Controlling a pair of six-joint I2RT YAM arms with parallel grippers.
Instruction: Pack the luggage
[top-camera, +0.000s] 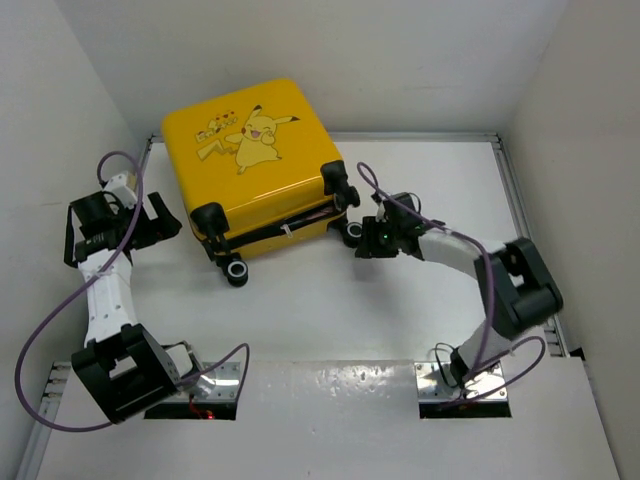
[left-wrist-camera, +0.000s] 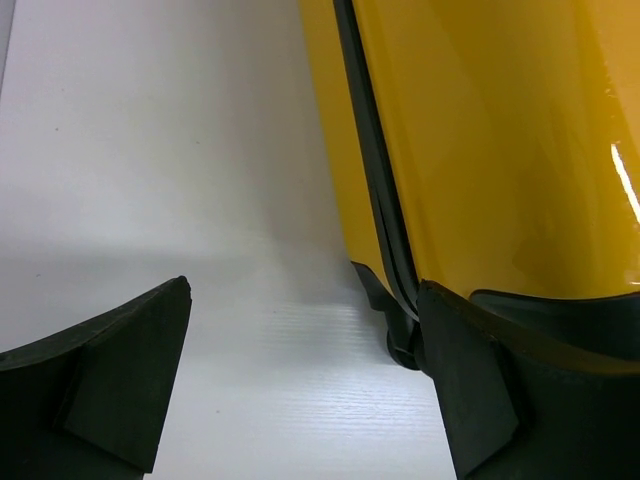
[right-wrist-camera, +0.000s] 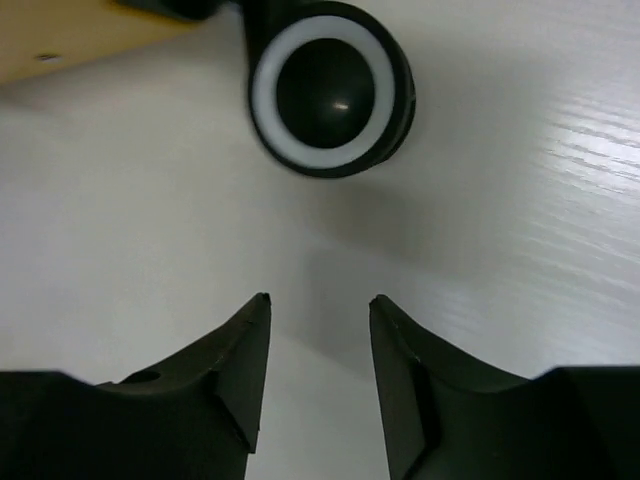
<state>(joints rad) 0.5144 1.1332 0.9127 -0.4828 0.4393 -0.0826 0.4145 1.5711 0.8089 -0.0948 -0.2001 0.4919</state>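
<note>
Jaws stand apart on both arms and hold nothing: the left gripper (left-wrist-camera: 305, 288) is wide, the right gripper (right-wrist-camera: 320, 300) narrower. On the white table (top-camera: 330, 320) the yellow luggage (top-camera: 250, 160) lies lid up at the far left. Its left side is just beside the left jaws, and its near-right black wheel (right-wrist-camera: 330, 90) sits just beyond the right jaws.

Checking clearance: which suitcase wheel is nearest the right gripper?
The wheel at the luggage's near right corner, just ahead of the right gripper; the other wheels lie farther left or behind.
</note>
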